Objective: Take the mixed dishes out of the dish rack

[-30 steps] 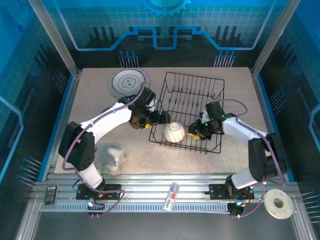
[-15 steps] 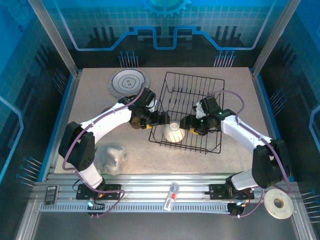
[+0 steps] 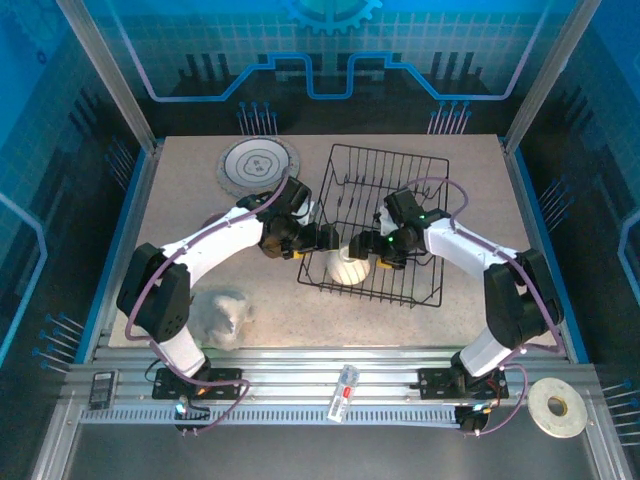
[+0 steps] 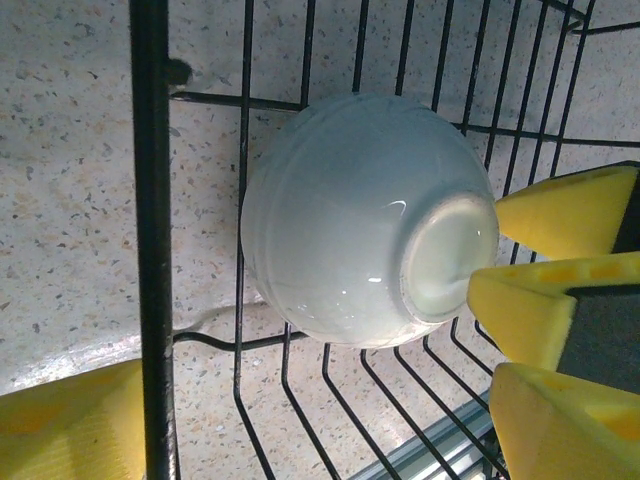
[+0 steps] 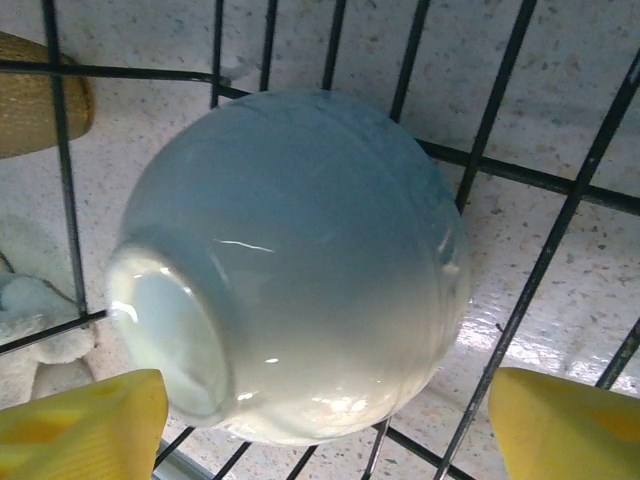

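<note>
One small white bowl [image 3: 348, 265] is seen lying upturned, foot ring exposed, in the near-left corner of the black wire dish rack [image 3: 391, 147]. It is judged light, rigid, glossy, slippery and breakable, best pinched across the rounded wall. The right pincer [image 3: 366, 246] is spread open astride it, not touching. The left pincer [image 3: 312, 238] is held open at the rack's left wall.

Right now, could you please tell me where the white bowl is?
In the top view, the white bowl lies inside the dish rack, at its near-left corner.
</note>
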`<state>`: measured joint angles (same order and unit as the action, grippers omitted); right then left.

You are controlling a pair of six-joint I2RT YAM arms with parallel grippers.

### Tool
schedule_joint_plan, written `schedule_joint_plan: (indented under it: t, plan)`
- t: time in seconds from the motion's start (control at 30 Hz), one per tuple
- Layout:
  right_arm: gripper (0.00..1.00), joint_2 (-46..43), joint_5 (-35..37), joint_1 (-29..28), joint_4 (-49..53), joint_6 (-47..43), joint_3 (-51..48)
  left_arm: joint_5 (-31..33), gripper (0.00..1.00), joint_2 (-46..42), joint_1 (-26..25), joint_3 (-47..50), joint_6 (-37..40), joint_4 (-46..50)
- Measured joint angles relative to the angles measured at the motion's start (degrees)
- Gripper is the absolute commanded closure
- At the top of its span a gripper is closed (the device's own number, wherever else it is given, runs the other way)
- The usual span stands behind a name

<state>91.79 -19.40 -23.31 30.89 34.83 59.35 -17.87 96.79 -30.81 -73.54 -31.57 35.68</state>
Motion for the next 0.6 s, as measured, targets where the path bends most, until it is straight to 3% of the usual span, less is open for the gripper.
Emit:
schedule_joint_plan:
  t: [0.17,0.4,0.6]
  plan:
    - [0.31,0.48,-0.57,0.0,-1.2,-0.37,-0.66,0.74,0.01,-0.24,0.0,-0.31,0.07,0.87]
    - [0.53,-0.37,-3.56,0.59,-6.75,0.63,-3.76,2.27,0.01,-2.25,0.61,-3.93,-0.07,2.54]
    - [0.56,-2.54,-7.17,3.19,-12.28,2.29,-8.44,0.83,0.03,-2.27,-0.61,-8.66,-0.37,3.3]
